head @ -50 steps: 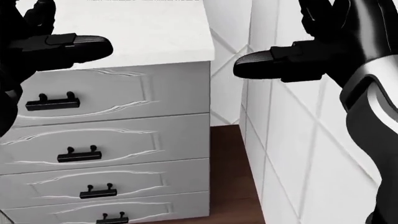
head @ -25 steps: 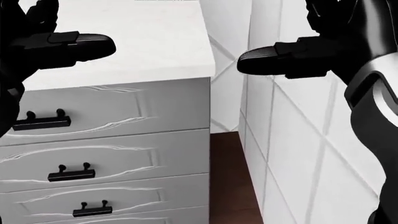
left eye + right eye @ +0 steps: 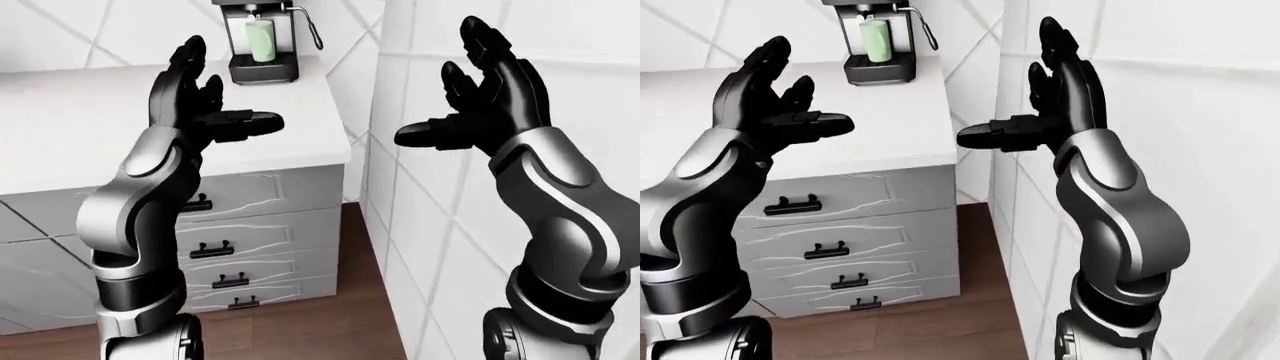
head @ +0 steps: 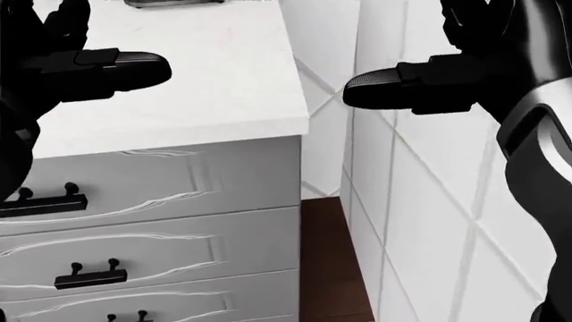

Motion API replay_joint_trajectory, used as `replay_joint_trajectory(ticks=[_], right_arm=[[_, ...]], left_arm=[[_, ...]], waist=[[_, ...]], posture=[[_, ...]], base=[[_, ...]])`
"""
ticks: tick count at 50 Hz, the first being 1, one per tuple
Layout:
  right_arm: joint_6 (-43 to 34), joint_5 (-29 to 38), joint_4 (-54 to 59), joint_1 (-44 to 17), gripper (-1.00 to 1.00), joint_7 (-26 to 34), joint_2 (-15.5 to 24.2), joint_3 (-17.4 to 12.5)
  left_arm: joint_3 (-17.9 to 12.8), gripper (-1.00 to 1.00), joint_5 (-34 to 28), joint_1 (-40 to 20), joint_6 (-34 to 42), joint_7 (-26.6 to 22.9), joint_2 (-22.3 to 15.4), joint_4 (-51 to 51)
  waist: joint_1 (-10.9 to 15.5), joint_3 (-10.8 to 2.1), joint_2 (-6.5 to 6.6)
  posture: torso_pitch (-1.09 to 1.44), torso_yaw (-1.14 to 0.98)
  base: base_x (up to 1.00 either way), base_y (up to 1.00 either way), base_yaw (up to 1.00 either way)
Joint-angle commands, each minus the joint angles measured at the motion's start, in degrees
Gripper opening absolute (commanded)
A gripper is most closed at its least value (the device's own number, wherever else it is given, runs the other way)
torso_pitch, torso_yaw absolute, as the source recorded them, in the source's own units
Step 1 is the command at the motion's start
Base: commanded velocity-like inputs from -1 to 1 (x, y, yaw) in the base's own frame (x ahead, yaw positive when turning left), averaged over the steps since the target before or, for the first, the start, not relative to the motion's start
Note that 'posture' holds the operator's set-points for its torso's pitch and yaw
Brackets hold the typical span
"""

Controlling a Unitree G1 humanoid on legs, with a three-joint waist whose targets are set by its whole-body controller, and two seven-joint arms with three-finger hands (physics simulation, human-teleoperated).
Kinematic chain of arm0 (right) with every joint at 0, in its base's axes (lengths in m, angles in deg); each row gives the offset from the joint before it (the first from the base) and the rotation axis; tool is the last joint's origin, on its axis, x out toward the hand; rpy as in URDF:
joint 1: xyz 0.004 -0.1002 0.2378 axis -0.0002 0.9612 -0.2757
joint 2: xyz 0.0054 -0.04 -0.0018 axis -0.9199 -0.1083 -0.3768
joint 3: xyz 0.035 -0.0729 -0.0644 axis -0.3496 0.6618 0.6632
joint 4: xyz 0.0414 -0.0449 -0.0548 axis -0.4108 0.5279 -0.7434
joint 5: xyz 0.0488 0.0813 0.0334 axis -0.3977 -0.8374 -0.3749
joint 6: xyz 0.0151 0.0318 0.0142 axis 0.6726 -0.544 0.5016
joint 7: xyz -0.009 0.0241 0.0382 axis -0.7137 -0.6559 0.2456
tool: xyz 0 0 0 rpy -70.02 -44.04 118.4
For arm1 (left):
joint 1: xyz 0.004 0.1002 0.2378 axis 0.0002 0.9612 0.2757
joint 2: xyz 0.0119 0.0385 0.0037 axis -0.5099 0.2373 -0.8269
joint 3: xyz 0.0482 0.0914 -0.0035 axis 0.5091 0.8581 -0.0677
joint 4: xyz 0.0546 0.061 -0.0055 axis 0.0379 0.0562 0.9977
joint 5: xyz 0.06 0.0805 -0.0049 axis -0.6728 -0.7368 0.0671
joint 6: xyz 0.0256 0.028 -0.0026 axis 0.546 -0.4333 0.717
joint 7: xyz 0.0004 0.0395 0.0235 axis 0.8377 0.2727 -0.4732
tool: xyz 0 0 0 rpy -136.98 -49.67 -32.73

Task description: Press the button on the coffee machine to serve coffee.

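Filling the right of every view, a white tiled wall (image 3: 470, 225) runs from near to far, and left of it stands a white counter (image 3: 90, 135) over a stack of drawers (image 3: 260, 225) with black handles (image 3: 792, 204), brown wood floor (image 3: 330, 322) showing in the gap between cabinet and wall. Both arms are raised in front of the head, forearms steeply upright, palms turned inward toward each other. The left hand (image 3: 195, 101) hovers over the near part of the counter with its fingers spread and pointing up and its thumb jutting right; it is released, grasping nothing. The right hand (image 3: 485, 94) is held up against the tiled wall, fingers likewise splayed upward, thumb pointing left; it too is released, holding nothing. The two thumbs point at each other across a wide gap. The coffee machine (image 3: 262, 41) sits at the far end of the counter, near the right corner, well apart from both hands, with a pale green cup (image 3: 261, 40) standing under its spout. Its button is too small to make out.
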Motion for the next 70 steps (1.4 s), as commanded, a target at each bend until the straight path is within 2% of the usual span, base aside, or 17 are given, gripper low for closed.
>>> replay_joint_trajectory(ticks=[1,2,3,10,15,25,28,37,42,43,51,55,56,57,65,68,70], right_arm=[[1.53,-0.13,-1.01,-1.58,1.0,0.15,0.19,0.01],[1.46,-0.13,-1.06,-1.62,1.0,0.13,0.18,0.02],[1.54,-0.11,-0.99,-1.62,1.0,0.15,0.16,0.02],[1.36,-0.16,-0.97,-1.79,1.0,0.15,0.19,-0.07],[1.45,-0.27,-0.96,-1.7,1.0,0.23,0.24,-0.21],[1.12,-0.54,-1.24,-1.9,1.0,-0.11,0.28,-0.16],[1.15,-0.52,-1.19,-1.89,1.0,-0.12,0.33,-0.16],[1.3,-0.44,-1.25,-1.7,1.0,0.11,0.35,0.02],[1.1,-0.44,-1.3,-1.82,1.0,0.09,0.36,-0.1],[1.13,-0.43,-1.26,-1.82,1.0,0.1,0.36,-0.09],[1.62,-0.22,-0.96,-1.67,1.0,0.25,0.29,0.06],[1.27,-0.27,-1.25,-1.73,1.0,0.16,0.23,-0.02],[1.09,-0.31,-1.37,-1.82,1.0,0.1,0.21,-0.02],[1.09,-0.31,-1.36,-1.83,1.0,0.1,0.2,-0.02],[1.26,-0.34,-1.34,-1.66,1.0,0.2,0.22,-0.06],[1.14,-0.44,-1.38,-1.74,1.0,0.17,0.26,-0.17],[1.11,-0.45,-1.38,-1.78,1.0,0.13,0.26,-0.13]], left_arm=[[-0.82,1.0,-0.16,-1.64,-1.29,0.19,-0.74,-1.24],[-0.84,1.0,-0.18,-1.47,-1.45,0.07,-0.78,-1.26],[-0.92,1.0,0.0,-1.44,-1.52,0.08,-0.61,-1.17],[-0.93,1.0,0.43,-1.88,-1.02,0.47,-0.68,-1.3],[-0.88,1.0,0.44,-1.66,-1.27,0.45,-0.72,-1.23],[-0.83,1.0,0.42,-1.69,-1.44,0.36,-0.81,-0.94],[-0.8,1.0,0.39,-1.73,-1.36,0.39,-0.8,-0.97],[-0.68,1.0,0.13,-1.41,-1.7,0.25,-0.67,-0.91],[-0.73,1.0,0.15,-1.56,-1.48,0.29,-0.65,-0.97],[-0.76,1.0,0.18,-1.54,-1.39,0.32,-0.65,-1.05],[-0.7,1.0,0.0,-1.55,-1.74,0.1,-0.64,-0.65],[-0.73,1.0,-0.06,-1.43,-1.9,0.0,-0.65,-0.57],[-0.7,1.0,-0.09,-1.43,-2.0,-0.03,-0.62,-0.49],[-0.72,1.0,-0.06,-1.43,-1.85,0.02,-0.61,-0.62],[-0.71,1.0,-0.1,-1.36,-1.85,0.02,-0.59,-0.69],[-0.68,1.0,-0.11,-1.4,-1.71,0.08,-0.56,-0.77],[-0.74,1.0,-0.01,-1.56,-1.43,0.19,-0.57,-0.91]], waist=[[0.0,-1.58,0.97],[-0.02,-2.3,3.2],[0.45,-1.58,0.36],[0.64,-1.5,-1.32],[1.16,-1.89,-7.01],[0.54,-0.86,-2.42],[-0.03,-1.7,2.11],[0.62,-1.28,-1.68],[1.16,-1.65,-7.22],[0.69,-1.56,-4.91],[0.59,-0.96,-2.79],[-0.01,-2.21,3.16],[0.46,-1.5,0.36],[0.18,-1.62,1.59],[0.83,-1.27,-2.7],[1.16,-2.04,-7.13],[0.78,-1.48,-5.8]], posture=[[0.0,0.0],[0.0,0.0],[0.0,0.0],[0.0,0.0],[0.0,0.0],[0.0,0.0],[0.0,0.0],[0.0,0.0],[0.0,0.0],[0.0,0.0],[0.0,0.0],[0.0,0.0],[0.0,0.0],[0.0,0.0],[0.0,0.0],[0.0,0.0],[0.0,0.0]], base=[[0.1,0.05,0.0],[0.11,0.05,0.0],[0.1,0.05,0.0],[0.1,0.05,0.0],[0.1,0.05,0.0],[0.1,0.05,0.0],[0.1,0.04,0.0],[0.1,0.04,0.0],[0.1,0.04,0.0],[0.1,0.04,0.0],[0.1,0.04,0.0],[0.1,0.04,0.0],[0.09,0.04,0.0],[0.1,0.04,0.0],[0.1,0.04,0.0],[0.1,0.04,0.0],[0.1,0.03,0.0]])
